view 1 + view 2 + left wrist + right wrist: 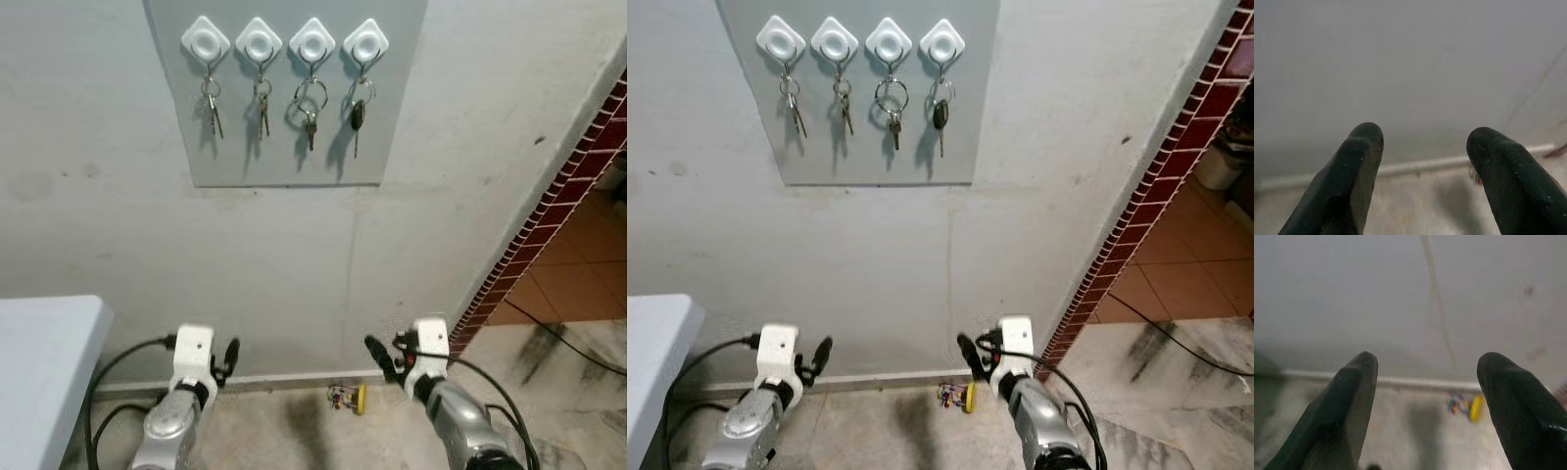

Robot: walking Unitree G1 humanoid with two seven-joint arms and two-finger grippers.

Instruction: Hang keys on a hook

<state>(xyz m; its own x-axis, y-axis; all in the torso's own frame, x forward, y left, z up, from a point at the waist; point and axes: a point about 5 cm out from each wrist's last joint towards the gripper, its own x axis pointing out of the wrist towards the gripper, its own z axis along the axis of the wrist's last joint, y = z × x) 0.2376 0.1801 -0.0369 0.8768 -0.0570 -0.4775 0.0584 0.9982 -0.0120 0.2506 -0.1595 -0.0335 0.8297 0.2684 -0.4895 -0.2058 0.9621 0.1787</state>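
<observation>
A: Jaw state, both sides?

B: Left gripper [1422, 161]: two black fingers [1347, 181] spread apart, nothing between them. Right gripper [1425, 401]: same, fingers [1518, 406] wide apart and empty. Both hang low, pointed at the base of the wall, left at about 7 o'clock in the head view [227, 354], right at about 5 o'clock [380, 356].

A: What's past the fingertips?

B: A pale skirting strip [1415, 382] where the grey plaster wall [294, 255] meets the mottled stone floor [294, 431]. A small yellow-and-multicolour trinket [347, 398] lies on the floor just beside the skirting, at 6 o'clock, between the two grippers and nearer the right one. Can't tell what it is.

A: Keys?

B: Up at 12 o'clock. A flat grey rectangular wall panel [284, 157] carries four white diamond-shaped hooks [259, 41] in a row. Each hook holds one metal key set on a ring [211, 103]; the fourth set from the left has a black-headed key [359, 116]. All four hang well apart from both grippers.

A: Surroundings?

B: Light-grey tabletop corner [39, 362] at 8 o'clock. Dark-red tiled wall edge [549, 206] runs diagonally at 3 o'clock, terracotta floor tiles [588, 264] beyond it. A black cable [563, 338] crosses the floor at 4 o'clock.
</observation>
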